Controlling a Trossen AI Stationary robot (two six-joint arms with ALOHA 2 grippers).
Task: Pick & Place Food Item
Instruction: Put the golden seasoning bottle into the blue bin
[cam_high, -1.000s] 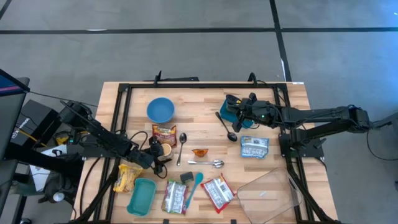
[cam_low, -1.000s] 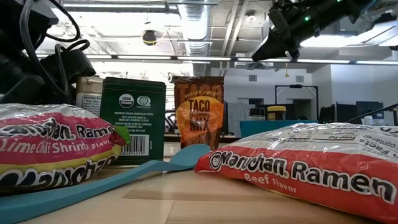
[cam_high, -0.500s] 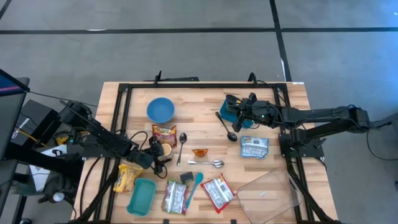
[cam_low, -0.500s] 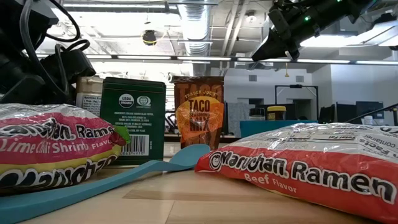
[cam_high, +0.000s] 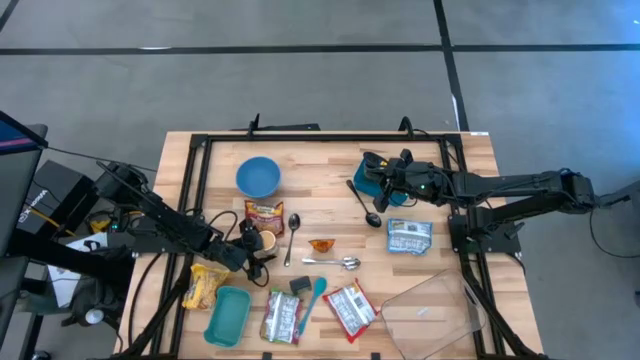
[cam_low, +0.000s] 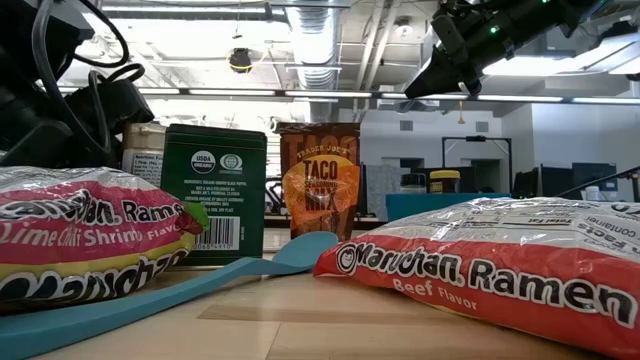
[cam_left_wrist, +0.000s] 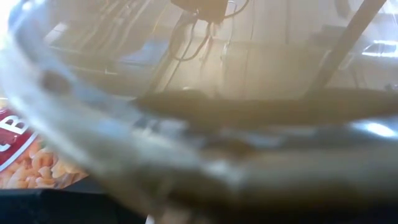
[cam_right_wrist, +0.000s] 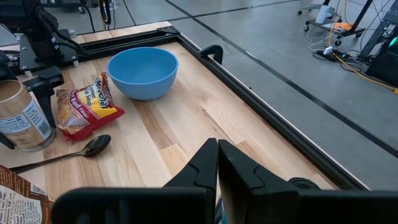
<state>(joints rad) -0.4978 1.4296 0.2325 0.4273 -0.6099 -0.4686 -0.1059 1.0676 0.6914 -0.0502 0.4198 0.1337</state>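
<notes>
At table level, your left gripper (cam_high: 256, 244) is clamped wide across a small jar (cam_right_wrist: 22, 122), one dark finger (cam_right_wrist: 45, 88) on each side. The jar stands upright on the wooden table (cam_high: 320, 165); it is a clear-walled cylinder with a pale paper label and brown contents. So close is it that it fills the left wrist view as a glassy blur.

From the jar, on the overhead view:
- 12 o'clock: one glossy red snack packet (cam_high: 263, 212), just beside it; farther on, one smooth round blue bowl (cam_high: 258, 177).
- 2 o'clock: the first of two metal spoons (cam_high: 293, 225).
- 3 o'clock: a small orange piece (cam_high: 321, 245) and the second metal spoon (cam_high: 336, 263).
- 5 o'clock: two crinkled ramen packets (cam_high: 283, 318) (cam_high: 350, 308), with a teal spatula (cam_high: 312, 297) between them.
- 7 o'clock: one yellow bag (cam_high: 203, 285) and one teal tub (cam_high: 228, 315).

Your right gripper (cam_right_wrist: 217, 163) is at 2 o'clock, well apart, its fingers pressed together on nothing. One black spoon (cam_high: 362, 200) lies just beside it, and one white pouch (cam_high: 409, 237) lies near it.
</notes>
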